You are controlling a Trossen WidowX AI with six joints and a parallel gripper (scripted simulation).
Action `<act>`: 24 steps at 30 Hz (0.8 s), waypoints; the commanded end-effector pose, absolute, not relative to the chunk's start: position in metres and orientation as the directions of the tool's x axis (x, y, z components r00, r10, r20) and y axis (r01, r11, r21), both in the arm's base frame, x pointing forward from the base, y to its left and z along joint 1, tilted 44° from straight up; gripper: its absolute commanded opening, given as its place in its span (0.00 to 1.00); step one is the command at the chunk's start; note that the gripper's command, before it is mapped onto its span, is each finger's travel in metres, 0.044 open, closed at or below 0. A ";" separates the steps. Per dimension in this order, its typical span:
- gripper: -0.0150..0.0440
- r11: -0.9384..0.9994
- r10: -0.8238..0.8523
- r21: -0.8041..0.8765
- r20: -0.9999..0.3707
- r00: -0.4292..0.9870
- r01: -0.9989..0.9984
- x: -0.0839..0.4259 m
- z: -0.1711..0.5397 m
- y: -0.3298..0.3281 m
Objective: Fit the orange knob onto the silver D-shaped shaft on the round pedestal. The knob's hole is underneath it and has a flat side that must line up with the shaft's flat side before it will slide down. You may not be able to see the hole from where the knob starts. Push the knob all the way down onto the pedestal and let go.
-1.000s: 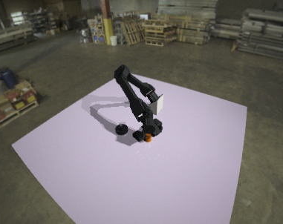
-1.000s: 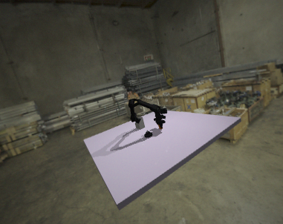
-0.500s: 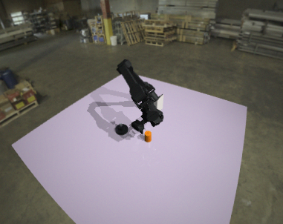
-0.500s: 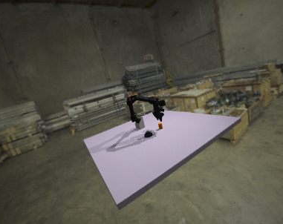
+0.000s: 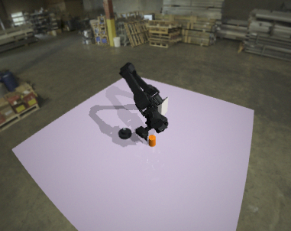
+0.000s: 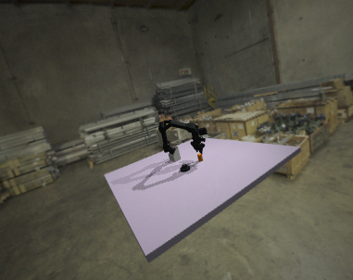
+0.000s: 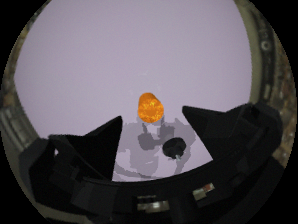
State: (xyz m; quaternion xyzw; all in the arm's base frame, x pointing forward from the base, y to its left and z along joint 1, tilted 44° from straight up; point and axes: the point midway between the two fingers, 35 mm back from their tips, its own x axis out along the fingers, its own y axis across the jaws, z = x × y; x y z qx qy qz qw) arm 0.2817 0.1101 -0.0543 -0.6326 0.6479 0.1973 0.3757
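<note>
The knob (image 5: 152, 141) (image 6: 200, 158) (image 7: 150, 108) is standing on the desk (image 5: 190, 164) (image 6: 212, 185) (image 7: 135, 50), just beyond the tips of the claw (image 5: 147, 137) (image 6: 201, 153) (image 7: 152, 113). In the wrist view it is lying ahead of the gap, nearly midway between the two fingers and slightly beyond their tips, so the coming grasp is probably turning on a short forward and downward reach. Its long axis is running up from the desk, roughly upright; its hole and flat side are not showing.

The pedestal (image 5: 124, 133) (image 6: 184, 168) (image 7: 174, 147) is waiting apart from the knob, to its left in the top view, and nothing is sitting on its shaft.

The claw is spreading wide and pinching nothing. The only arm (image 5: 141, 95) (image 6: 181, 124) is arching over from its base, its wrist bending down toward the knob. The fingers are hanging low, close to the knob; whether one is brushing it, I cannot tell.
</note>
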 end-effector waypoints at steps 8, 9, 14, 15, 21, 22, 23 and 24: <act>1.00 0.120 -0.676 -0.216 -0.733 0.079 -0.969 0.283 -0.068 0.096; 1.00 0.120 -0.676 -0.216 -0.733 0.079 -0.969 0.283 -0.070 0.095; 1.00 0.120 -0.676 -0.216 -0.733 0.080 -0.969 0.284 -0.075 0.090; 1.00 0.120 -0.676 -0.216 -0.733 0.080 -0.969 0.284 -0.077 0.089; 1.00 0.120 -0.676 -0.216 -0.732 0.080 -0.969 0.285 -0.084 0.082; 1.00 0.120 -0.676 -0.216 -0.732 0.080 -0.969 0.285 -0.085 0.081; 1.00 0.120 -0.676 -0.217 -0.732 0.080 -0.969 0.285 -0.086 0.080; 1.00 0.120 -0.676 -0.217 -0.732 0.080 -0.969 0.285 -0.087 0.078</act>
